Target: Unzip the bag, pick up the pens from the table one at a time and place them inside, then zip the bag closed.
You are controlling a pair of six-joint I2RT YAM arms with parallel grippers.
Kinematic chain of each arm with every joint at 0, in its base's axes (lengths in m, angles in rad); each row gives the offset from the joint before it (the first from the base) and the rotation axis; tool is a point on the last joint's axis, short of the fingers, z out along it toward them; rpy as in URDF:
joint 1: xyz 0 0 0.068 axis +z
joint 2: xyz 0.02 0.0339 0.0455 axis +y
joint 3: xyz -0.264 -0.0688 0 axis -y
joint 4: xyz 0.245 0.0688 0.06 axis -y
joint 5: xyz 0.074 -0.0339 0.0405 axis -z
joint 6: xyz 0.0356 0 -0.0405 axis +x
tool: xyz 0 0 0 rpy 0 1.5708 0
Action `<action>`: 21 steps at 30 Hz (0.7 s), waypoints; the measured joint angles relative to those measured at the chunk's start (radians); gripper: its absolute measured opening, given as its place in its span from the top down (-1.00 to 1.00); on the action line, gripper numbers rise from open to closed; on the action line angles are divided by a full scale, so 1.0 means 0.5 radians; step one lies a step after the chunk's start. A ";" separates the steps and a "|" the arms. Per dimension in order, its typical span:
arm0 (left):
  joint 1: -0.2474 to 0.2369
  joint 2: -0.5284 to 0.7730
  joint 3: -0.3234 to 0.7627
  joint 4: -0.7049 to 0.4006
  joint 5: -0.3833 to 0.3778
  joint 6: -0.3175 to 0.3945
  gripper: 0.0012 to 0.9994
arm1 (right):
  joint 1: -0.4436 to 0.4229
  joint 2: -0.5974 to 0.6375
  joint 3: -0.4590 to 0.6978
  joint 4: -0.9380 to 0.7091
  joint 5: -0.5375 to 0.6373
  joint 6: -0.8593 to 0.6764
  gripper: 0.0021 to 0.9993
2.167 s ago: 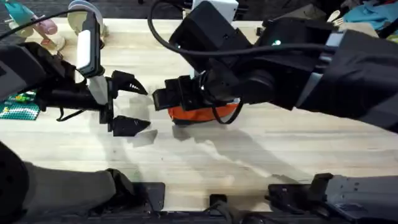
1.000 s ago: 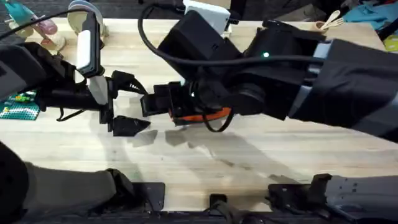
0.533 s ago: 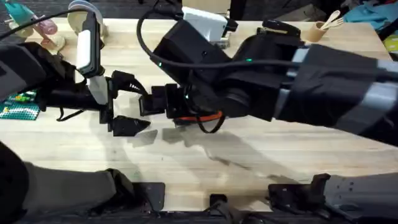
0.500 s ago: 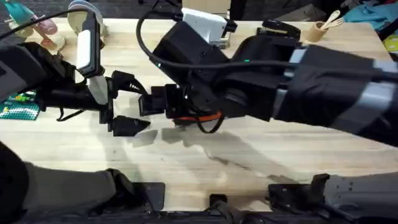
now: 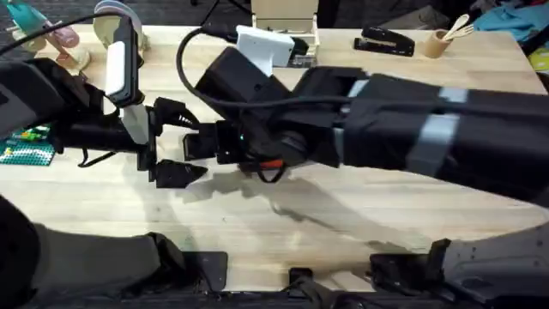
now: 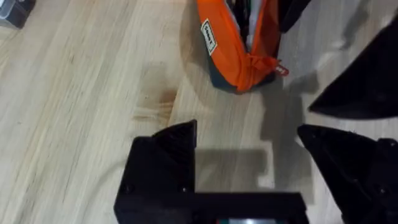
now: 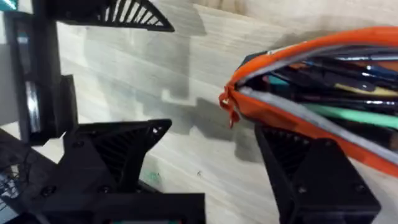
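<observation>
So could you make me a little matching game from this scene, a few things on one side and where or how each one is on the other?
Things:
1. bag
2. green pen
3. left gripper
4. stapler

States or places:
A. open, empty, just beside the bag's end
B. at the table's far edge
C. orange, unzipped, lying on the table
D. lying inside the bag

Pairs: 1-C, 2-D, 3-A, 4-B
</observation>
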 joint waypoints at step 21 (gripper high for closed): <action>0.000 0.000 0.000 0.000 0.000 0.000 -0.99 | 0.000 0.226 0.000 0.158 0.085 0.002 -0.42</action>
